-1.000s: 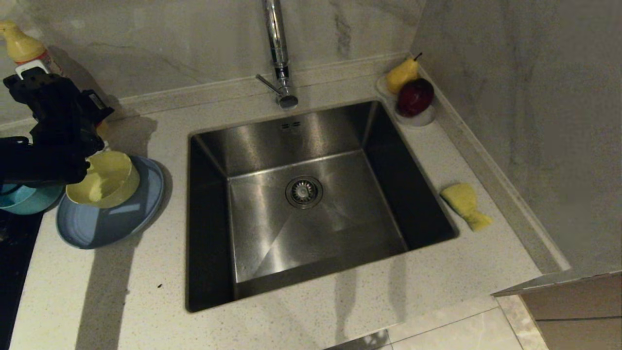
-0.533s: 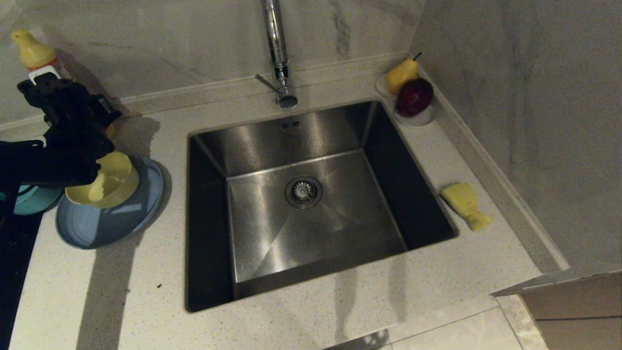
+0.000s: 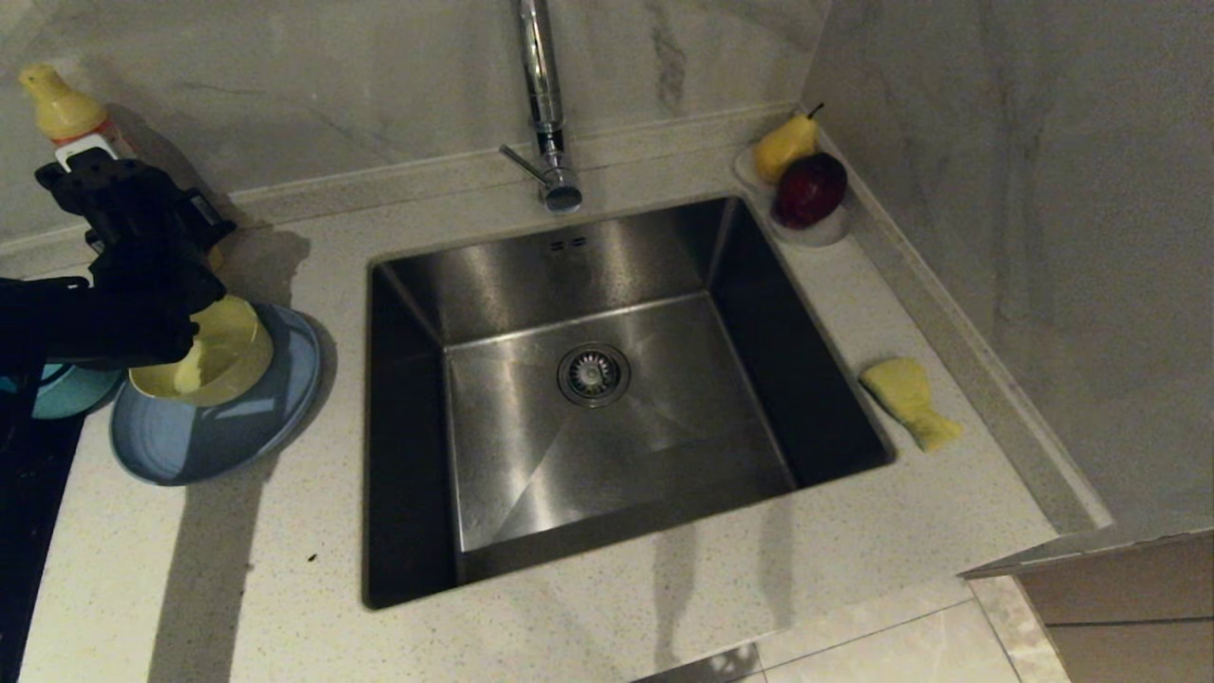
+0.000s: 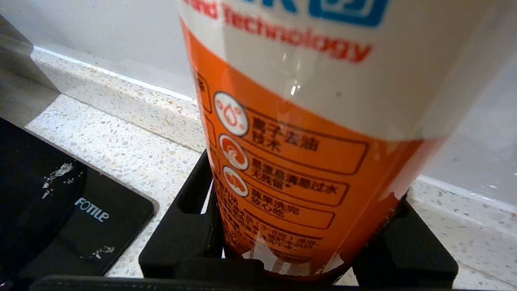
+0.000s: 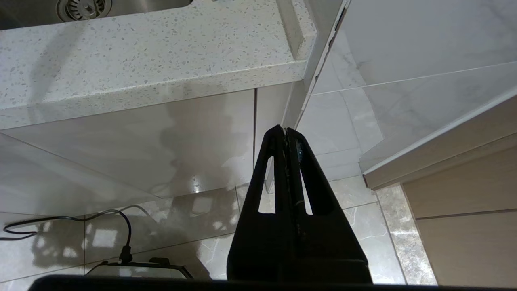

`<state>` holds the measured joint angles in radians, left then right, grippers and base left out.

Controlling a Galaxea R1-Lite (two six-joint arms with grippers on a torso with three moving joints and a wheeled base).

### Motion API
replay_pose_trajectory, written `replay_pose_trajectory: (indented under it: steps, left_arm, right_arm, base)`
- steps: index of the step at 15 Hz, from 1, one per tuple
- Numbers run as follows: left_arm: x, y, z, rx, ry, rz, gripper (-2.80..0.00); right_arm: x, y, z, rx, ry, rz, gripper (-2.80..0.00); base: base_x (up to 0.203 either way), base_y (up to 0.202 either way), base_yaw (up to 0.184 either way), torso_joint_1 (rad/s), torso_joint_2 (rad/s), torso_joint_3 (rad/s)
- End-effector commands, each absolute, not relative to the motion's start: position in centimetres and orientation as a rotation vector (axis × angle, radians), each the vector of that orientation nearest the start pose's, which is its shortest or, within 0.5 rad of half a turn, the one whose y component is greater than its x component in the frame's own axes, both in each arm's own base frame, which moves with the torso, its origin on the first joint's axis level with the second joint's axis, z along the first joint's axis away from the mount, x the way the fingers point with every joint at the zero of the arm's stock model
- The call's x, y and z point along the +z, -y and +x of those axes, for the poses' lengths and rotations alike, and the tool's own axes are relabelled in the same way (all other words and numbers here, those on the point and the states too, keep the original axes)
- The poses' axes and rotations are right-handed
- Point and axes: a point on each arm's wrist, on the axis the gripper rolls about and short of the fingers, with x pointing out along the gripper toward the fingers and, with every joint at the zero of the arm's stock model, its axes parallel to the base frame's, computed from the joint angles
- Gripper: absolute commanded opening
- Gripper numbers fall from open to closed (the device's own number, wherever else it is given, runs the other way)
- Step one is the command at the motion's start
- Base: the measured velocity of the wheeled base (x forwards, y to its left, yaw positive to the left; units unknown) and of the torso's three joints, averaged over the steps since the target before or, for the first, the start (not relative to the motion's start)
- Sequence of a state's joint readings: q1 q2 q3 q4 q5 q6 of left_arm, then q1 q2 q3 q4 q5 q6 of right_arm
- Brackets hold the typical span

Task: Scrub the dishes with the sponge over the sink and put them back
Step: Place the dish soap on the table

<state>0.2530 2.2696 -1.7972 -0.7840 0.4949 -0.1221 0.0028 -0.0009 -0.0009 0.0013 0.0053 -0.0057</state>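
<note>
My left gripper [image 3: 109, 185] is at the far left by the back wall, shut on an orange-and-white detergent bottle [image 4: 307, 101] with a yellow cap [image 3: 59, 102]. The black fingers [image 4: 190, 202] press both sides of the bottle. Just in front of that arm, the pale yellow bowl [image 3: 223, 356] sits on the light-blue plate [image 3: 237, 427]. The teal-blue bowl [image 3: 66, 389] shows partly under the arm. The sponge [image 3: 909, 398] lies on the counter right of the sink [image 3: 616, 427]. My right gripper [image 5: 284, 131] hangs shut and holding nothing just past the counter edge, over the floor.
A chrome tap [image 3: 541, 95] stands behind the basin, with the drain strainer [image 3: 593, 373] in its middle. A small white dish with a pear and a dark red fruit [image 3: 806, 185] sits in the back right corner. A black cooktop [image 4: 60, 202] borders the counter on the left.
My left gripper and the bottle in it have shifted a little to the right along the back wall. The dishes and the sponge have stayed where they were.
</note>
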Motion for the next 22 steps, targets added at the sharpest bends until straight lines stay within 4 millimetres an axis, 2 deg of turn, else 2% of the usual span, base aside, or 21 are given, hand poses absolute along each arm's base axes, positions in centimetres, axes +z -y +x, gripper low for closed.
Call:
replay_pose_trajectory:
  steps: [1, 4, 5, 9, 11, 14, 17, 20, 22]
  left_arm:
    - [24.5, -13.0, 46.1, 0.725, 0.358, -0.157, -2.80]
    - [24.6, -13.0, 46.1, 0.725, 0.358, -0.157, -2.80]
    - [24.6, -13.0, 46.1, 0.728, 0.356, -0.156, 0.00]
    - [25.8, -12.9, 45.5, 0.732, 0.403, -0.167, 0.00]
    - [27.3, -12.7, 44.6, 0.728, 0.434, -0.170, 0.00]
    - [31.1, -12.2, 42.8, 0.721, 0.490, -0.173, 0.00]
    - [35.4, -11.5, 39.9, 0.712, 0.547, -0.180, 0.00]
    - [38.6, -10.7, 36.9, 0.705, 0.589, -0.184, 0.00]
    - [41.3, -9.8, 33.9, 0.686, 0.619, -0.184, 0.00]
  right_arm:
    - [7.6, 0.0, -2.3, 0.009, 0.001, -0.006, -2.80]
    - [7.5, 0.0, -2.3, 0.009, 0.000, -0.006, -2.80]
    - [7.5, 0.0, -2.3, 0.009, 0.000, -0.006, -2.80]
    - [7.5, 0.0, -2.3, 0.009, 0.000, -0.006, -2.80]
    - [7.5, 0.0, -2.3, 0.009, 0.000, -0.006, -2.80]
    - [7.5, 0.0, -2.3, 0.009, 0.000, -0.006, -2.80]
    - [7.6, 0.0, -2.3, 0.009, 0.002, -0.006, -2.80]
    - [7.6, 0.0, -2.3, 0.009, 0.001, -0.006, -2.80]
    - [7.6, 0.0, -2.3, 0.009, 0.001, -0.006, -2.80]
  base:
    - [0.000, 0.000, 0.000, 0.000, 0.00, 0.000]
    - [0.000, 0.000, 0.000, 0.000, 0.00, 0.000]
    - [0.000, 0.000, 0.000, 0.000, 0.00, 0.000]
    - [0.000, 0.000, 0.000, 0.000, 0.00, 0.000]
    - [0.000, 0.000, 0.000, 0.000, 0.00, 0.000]
    - [0.000, 0.000, 0.000, 0.000, 0.00, 0.000]
    - [0.000, 0.000, 0.000, 0.000, 0.00, 0.000]
    - [0.000, 0.000, 0.000, 0.000, 0.00, 0.000]
    - [0.000, 0.000, 0.000, 0.000, 0.00, 0.000]
